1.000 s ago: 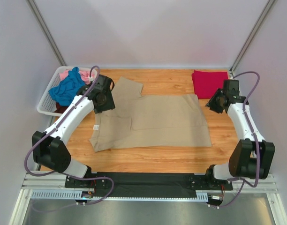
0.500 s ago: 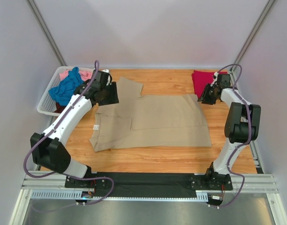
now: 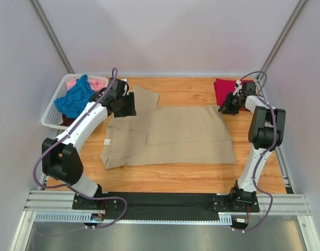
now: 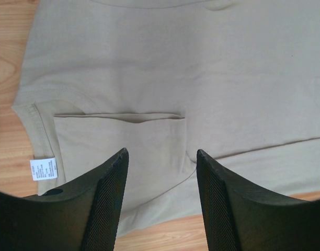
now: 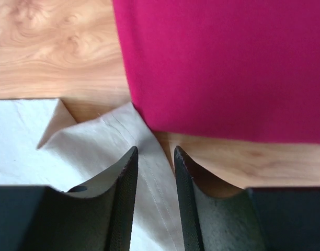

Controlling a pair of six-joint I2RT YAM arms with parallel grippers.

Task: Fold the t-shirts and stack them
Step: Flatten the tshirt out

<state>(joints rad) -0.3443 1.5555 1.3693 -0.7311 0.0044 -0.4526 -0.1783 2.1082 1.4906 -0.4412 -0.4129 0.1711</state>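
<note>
Top view: a wooden desk [image 3: 170,175] carries a tan short-sleeved cloth t-shirt [image 3: 170,133] spread flat at its centre, with one sleeve folded in over the body. A crimson red t-shirt [image 3: 227,90] lies folded at the far right corner. At the far left edge stands a white plastic lattice basket [image 3: 49,120]. It holds a crumpled blue t-shirt [image 3: 73,99], a pink t-shirt [image 3: 94,82] behind that, and a dark cloth [image 3: 66,121] low at its near side.

The left gripper [image 4: 161,151] hangs over the tan t-shirt's far left part, released, its jaws wide apart and grasping nothing. The right gripper [image 5: 153,151] hangs over the tan t-shirt's far right corner, just beside the red t-shirt. Its jaws are narrowly parted, with the tan hem visible through the gap.
</note>
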